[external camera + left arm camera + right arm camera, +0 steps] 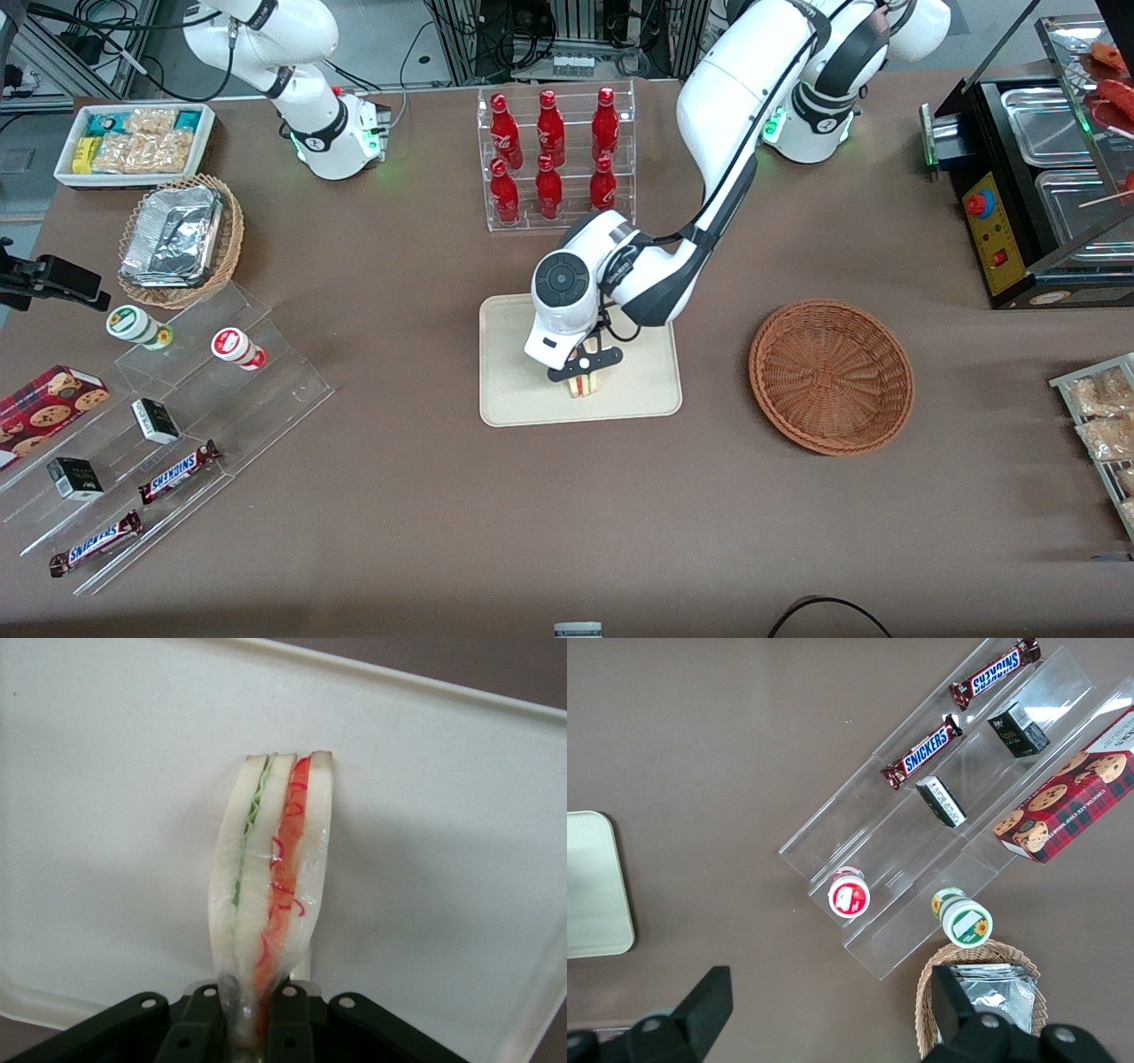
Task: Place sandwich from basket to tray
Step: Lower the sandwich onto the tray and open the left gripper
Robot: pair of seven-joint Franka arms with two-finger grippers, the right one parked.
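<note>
On the clear stepped display (168,443) toward the parked arm's end of the table (532,532), two chocolate bars (177,471) read "SNICKERS" in blue letters on brown wrappers. Beside them lie two small dark boxes (156,420) whose print is too small to read, two round lidded tubs, one red-labelled (236,347) and one green-labelled (137,326), and a red tartan cookie box (49,403) with wording that cannot be read with certainty.

Six red bottles (549,151) with white script stand in a clear rack, three on each of two tiers.

The sandwich (270,877) is a wedge of three pale bread slices in clear film, with a green layer in one seam and a red layer in the other. It stands on edge on the cream tray (638,390), at the side nearer the front camera. The gripper (585,368) is directly above it, its jaws clamped on the sandwich's upper end.

One reddish-brown wicker basket (831,377) sits near the tray, toward the working arm's end. One lighter wicker basket (226,239) holds a foil container (173,235). One white bin (66,173) holds packaged snacks.
</note>
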